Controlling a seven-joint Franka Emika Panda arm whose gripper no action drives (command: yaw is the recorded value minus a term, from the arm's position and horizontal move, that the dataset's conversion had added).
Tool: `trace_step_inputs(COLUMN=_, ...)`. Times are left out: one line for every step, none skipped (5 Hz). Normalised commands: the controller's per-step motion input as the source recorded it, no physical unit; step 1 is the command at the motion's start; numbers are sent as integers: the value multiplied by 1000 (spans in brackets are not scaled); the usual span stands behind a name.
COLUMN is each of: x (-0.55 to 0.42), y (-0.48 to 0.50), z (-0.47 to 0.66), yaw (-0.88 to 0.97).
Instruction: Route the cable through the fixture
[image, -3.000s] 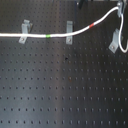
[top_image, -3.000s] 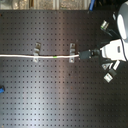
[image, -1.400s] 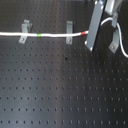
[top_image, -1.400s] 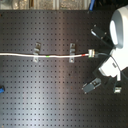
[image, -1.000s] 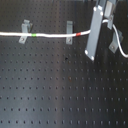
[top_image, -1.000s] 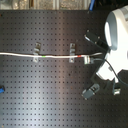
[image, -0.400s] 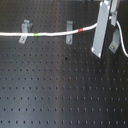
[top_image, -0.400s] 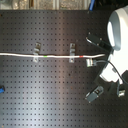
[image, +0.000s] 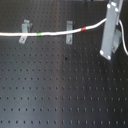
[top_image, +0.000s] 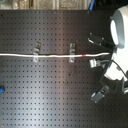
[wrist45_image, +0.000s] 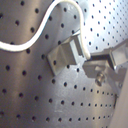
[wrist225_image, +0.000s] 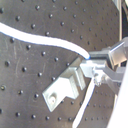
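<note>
The cable (image: 55, 34) is a long white cord that runs from the first exterior view's left through two grey clips (image: 24, 31) (image: 69, 32). Its green band (image: 39, 35) lies between them and its red band (image: 85, 29) is just past the second clip. From there it rises to my gripper (image: 112, 19), which is shut on it. In the second exterior view the cable (top_image: 55, 56) ends at the gripper (top_image: 94, 63). Both wrist views show the cable (wrist45_image: 35, 35) (wrist225_image: 45, 39) curving to the fingertips (wrist225_image: 95, 59) over a third grey clip (wrist45_image: 65, 52) (wrist225_image: 64, 87).
The black perforated board (image: 60, 90) fills both exterior views. The white robot arm (top_image: 119, 35) stands at the second exterior view's right. A small blue object (top_image: 1, 90) sits at the second exterior view's left edge. A slack loop of cable (image: 123, 46) hangs behind the gripper.
The gripper has shifted with the cable's end held in it, moving right in the second exterior view. The cable's bands have slid a little to the first exterior view's left.
</note>
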Motion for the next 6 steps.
trace_step_inputs(x=-141, y=-235, z=1, yaw=-409)
trace_step_inputs(x=-198, y=-270, z=3, yaw=-446)
trace_step_inputs(x=-228, y=-185, z=6, yaw=-349)
trace_step_inputs(x=-382, y=-144, z=-61, yaw=-94)
trace_step_inputs(x=-433, y=-137, z=-143, yaw=-9)
trace_step_inputs(x=-306, y=-59, z=-54, yaw=-106)
